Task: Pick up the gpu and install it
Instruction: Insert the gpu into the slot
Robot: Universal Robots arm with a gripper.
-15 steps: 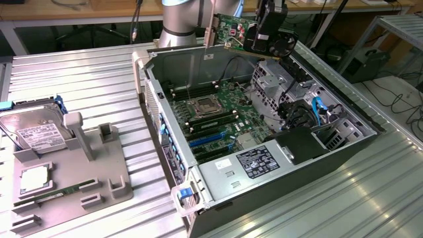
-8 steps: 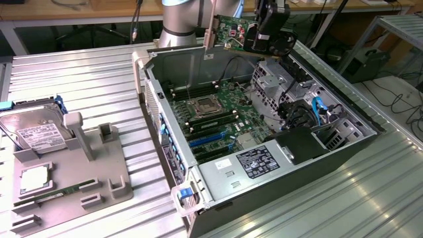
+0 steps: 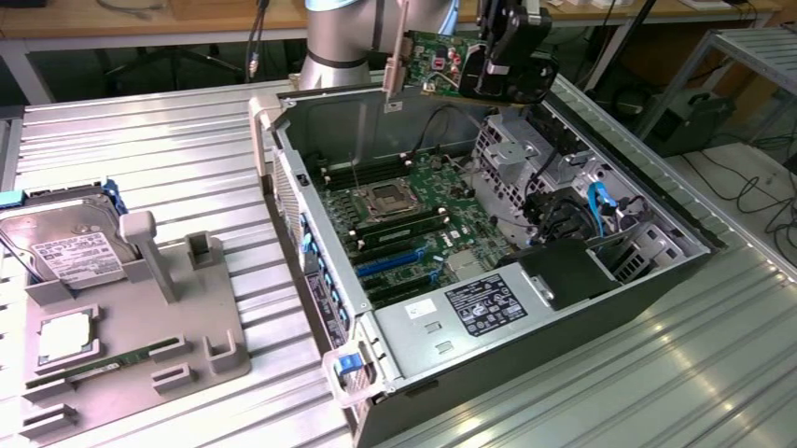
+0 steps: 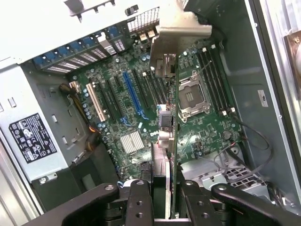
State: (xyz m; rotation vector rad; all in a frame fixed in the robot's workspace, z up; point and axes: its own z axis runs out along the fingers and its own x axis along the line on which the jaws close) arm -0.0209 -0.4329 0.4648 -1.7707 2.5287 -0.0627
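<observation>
"Green card in the exterior view: is that the gpu (image 3: 430,58)?"

"Yes. The end effector (image 3: 471,73) is clamped on one end of it and holds it in the air. The card stands on edge, and its silver bracket (image 3: 395,65) hangs at the end away from the end effector."

"What lies under the end effector?"

"The open case (image 3: 284,159), lying on its side on the ribbed metal tabletop (image 3: 162,140). The card hangs over the case's far wall. The motherboard (image 3: 412,215) is lower down, inside the case. Well away from the end effector, towards the exterior view's left, a grey holder (image 3: 187,308) carries a hard drive (image 3: 62,247) and a memory stick (image 3: 106,366)."

"And the wrist view?"

"The two black fingers (image 4: 141,200) of the end effector (image 4: 164,202) press on the card from both sides. The gpu (image 4: 168,150) shows edge-on, a thin slab running straight away from the end effector, with the bracket (image 4: 181,28) at its far end."

"Is it touching the board?"

"No, it is clear of it. The motherboard (image 4: 141,113) lies beyond the card. The processor socket (image 4: 190,94) is on one side of the card, and a blue slot (image 4: 133,94) and a small silver heatsink (image 4: 130,141) are on the other. I cannot tell which slot the card's edge lines up with."
</observation>
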